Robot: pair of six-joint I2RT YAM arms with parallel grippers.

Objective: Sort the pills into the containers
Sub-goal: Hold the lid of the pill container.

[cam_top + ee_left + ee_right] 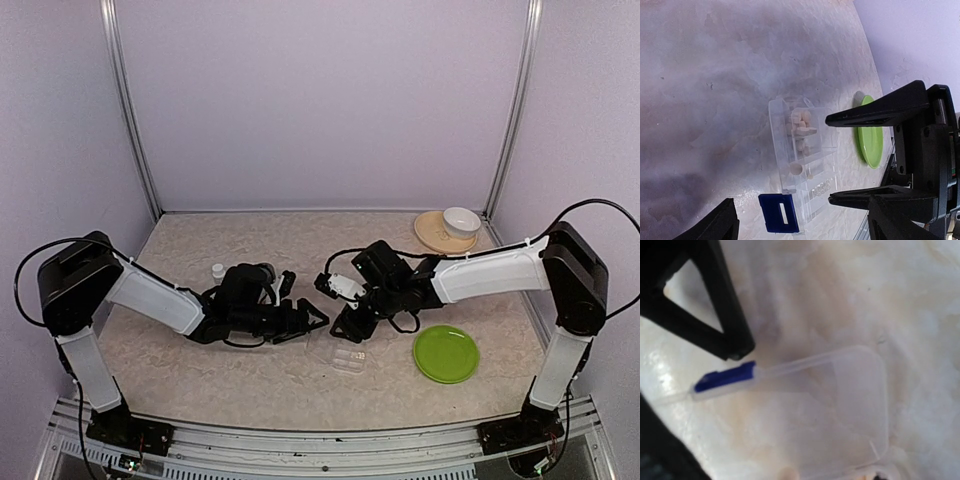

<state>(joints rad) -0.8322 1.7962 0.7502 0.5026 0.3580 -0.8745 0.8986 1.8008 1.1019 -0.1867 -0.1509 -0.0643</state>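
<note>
pill organiser (776, 130): clear plastic, shiny, a bit foggy | its clasp (779, 213): solid blue plastic, smooth | tabletop (715, 75): marbled stone-look, mostly matt | plate (446, 353): lime green, glossy, plastic by the looks | fingers (880, 107) of left gripper (829, 160): matt black plastic | frame posts (135, 120): bare metal, dull sheen

Clad in white shells along left arm (150, 298) and right arm (490, 275); black at every joint. Tipped with black claws, left claw (310, 322) and right claw (350, 325), with triangular, open-framed fingers (880, 106). Studded with small screws (927, 132). Looped with thin black cables (590, 201). Bolted down on black bases (122, 430).
</note>
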